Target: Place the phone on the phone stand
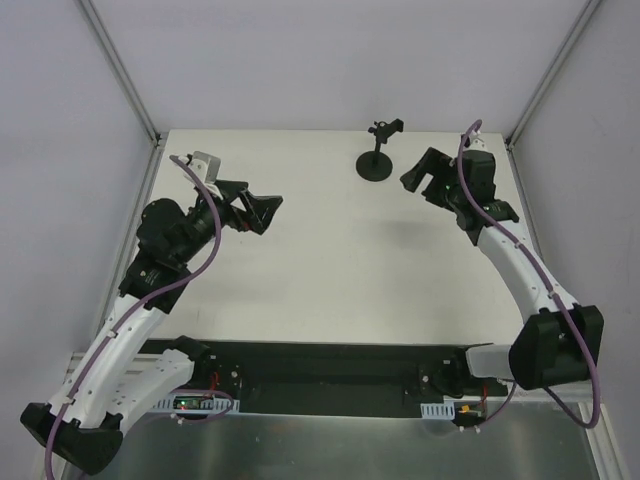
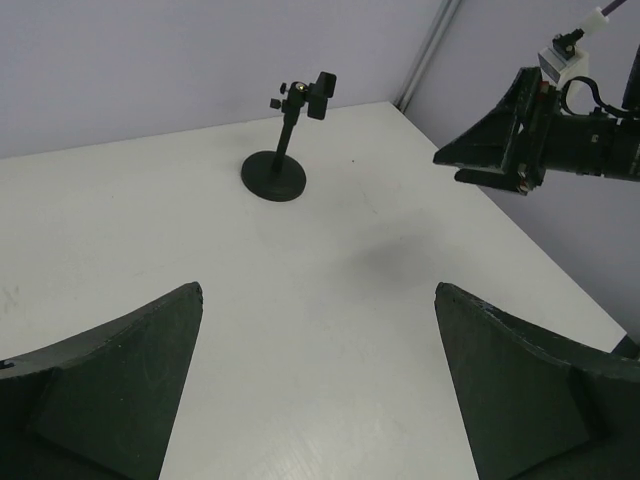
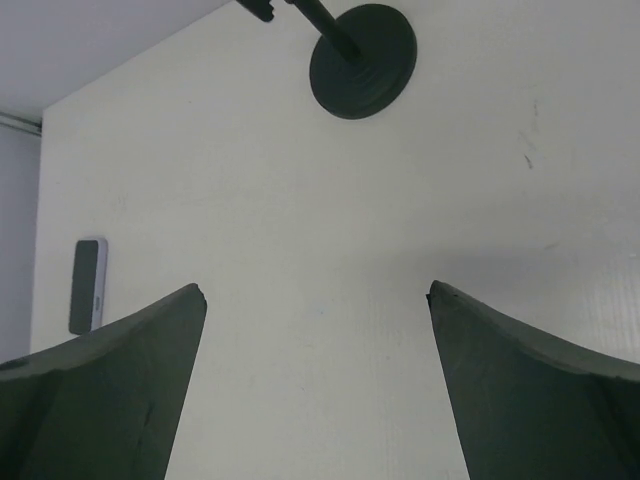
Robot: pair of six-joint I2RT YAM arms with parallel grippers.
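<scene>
The phone stand (image 1: pixel 375 165) is black, with a round disc base, a thin rod and a small clamp head, and stands at the back of the white table. It also shows in the left wrist view (image 2: pixel 275 175) and the right wrist view (image 3: pixel 362 60). The phone (image 3: pixel 88 285) lies flat near the table's far left edge in the right wrist view, dark face with a light edge. In the top view it is hidden by the left arm. My left gripper (image 1: pixel 268 213) is open and empty, left of centre. My right gripper (image 1: pixel 415 170) is open and empty, just right of the stand.
Grey walls and metal corner posts enclose the table (image 1: pixel 330 270) at the back and sides. My right gripper also shows at the upper right of the left wrist view (image 2: pixel 495 150), hovering above the table. A black rail runs along the near edge.
</scene>
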